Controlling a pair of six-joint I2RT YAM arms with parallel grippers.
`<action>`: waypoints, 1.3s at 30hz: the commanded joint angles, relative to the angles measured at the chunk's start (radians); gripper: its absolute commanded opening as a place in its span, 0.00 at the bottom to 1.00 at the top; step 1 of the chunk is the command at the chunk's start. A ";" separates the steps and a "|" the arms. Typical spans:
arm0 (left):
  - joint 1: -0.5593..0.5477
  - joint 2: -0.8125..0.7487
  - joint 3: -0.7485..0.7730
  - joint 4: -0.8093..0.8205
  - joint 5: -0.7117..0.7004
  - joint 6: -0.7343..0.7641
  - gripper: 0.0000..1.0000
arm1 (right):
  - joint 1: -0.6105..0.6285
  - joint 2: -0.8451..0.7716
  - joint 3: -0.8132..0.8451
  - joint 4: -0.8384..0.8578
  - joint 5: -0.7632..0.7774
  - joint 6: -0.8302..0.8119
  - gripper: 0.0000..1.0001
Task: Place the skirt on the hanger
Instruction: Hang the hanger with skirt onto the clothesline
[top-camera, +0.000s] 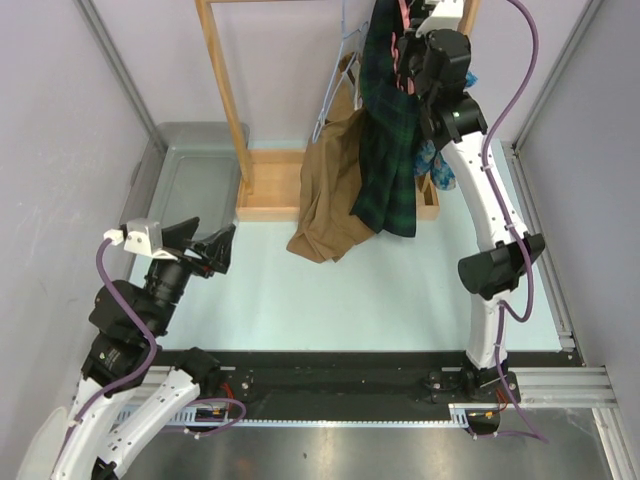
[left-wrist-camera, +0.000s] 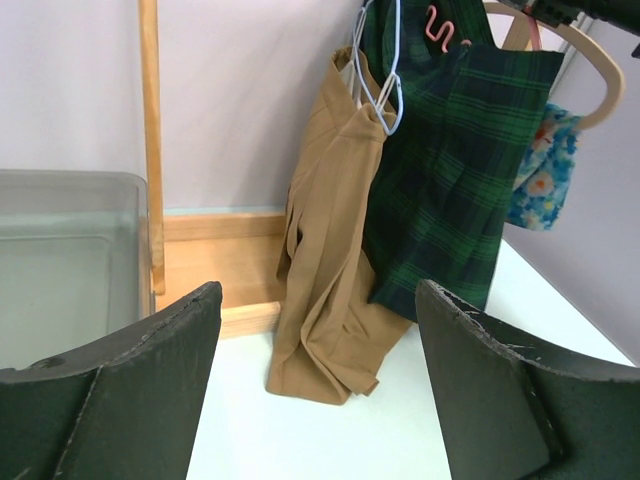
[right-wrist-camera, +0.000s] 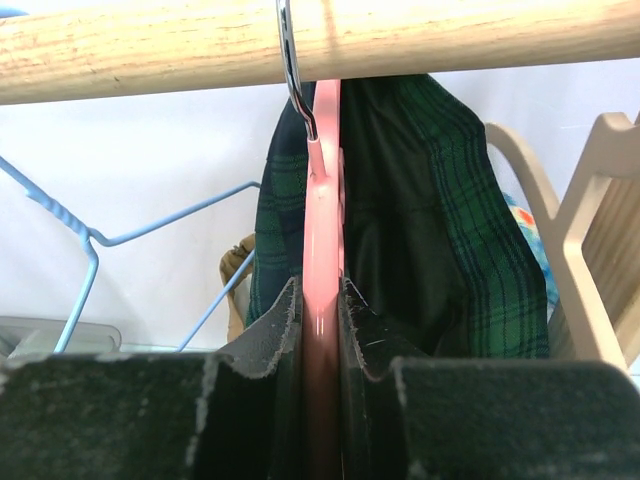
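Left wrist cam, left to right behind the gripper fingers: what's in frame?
clear bin → wooden rack post → tan garment → green plaid skirt → floral cloth

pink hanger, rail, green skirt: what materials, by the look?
pink hanger: likely plastic, smooth with a slight gloss.
rail: bare wood, matte, grain and dark specks showing.
green skirt: woven plaid cloth, matte, hanging in soft folds; fibre can't be told.
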 joint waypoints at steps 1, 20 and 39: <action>0.003 -0.003 -0.009 0.014 0.021 -0.030 0.82 | -0.003 0.030 0.095 0.267 -0.019 -0.013 0.00; 0.003 -0.015 -0.016 0.003 0.011 -0.037 0.82 | -0.092 0.126 0.123 0.186 -0.118 0.149 0.00; 0.003 -0.004 -0.022 0.012 0.016 -0.035 0.82 | -0.221 0.013 -0.026 0.021 -0.433 0.401 0.00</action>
